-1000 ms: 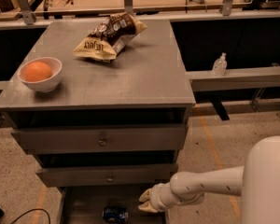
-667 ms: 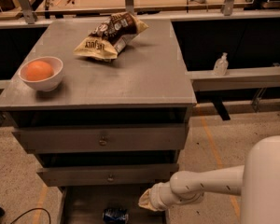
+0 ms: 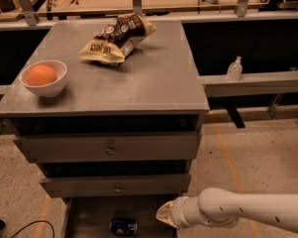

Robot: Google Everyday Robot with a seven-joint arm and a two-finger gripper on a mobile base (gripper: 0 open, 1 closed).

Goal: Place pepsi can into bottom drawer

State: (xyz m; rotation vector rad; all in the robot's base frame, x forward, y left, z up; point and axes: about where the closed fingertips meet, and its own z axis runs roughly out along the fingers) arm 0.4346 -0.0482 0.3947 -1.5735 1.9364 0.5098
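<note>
Fingers at the end of my arm hang low at 5 o'clock in the view, by the right side of the open bottom drawer. They hold nothing, and they are pressed together. At their 9 o'clock, near but apart, the pepsi can lies on its side on the dark drawer floor, so the placing looks done. Lying so, it rolls easily, and a wrist sweep toward 9 o'clock could knock it. At my 12 o'clock the middle drawer front seems to overhang. Rising too steeply could clip it and shake the worktop, where a bowl with an orange sits at 10 o'clock and a snack bag at 12.
</note>
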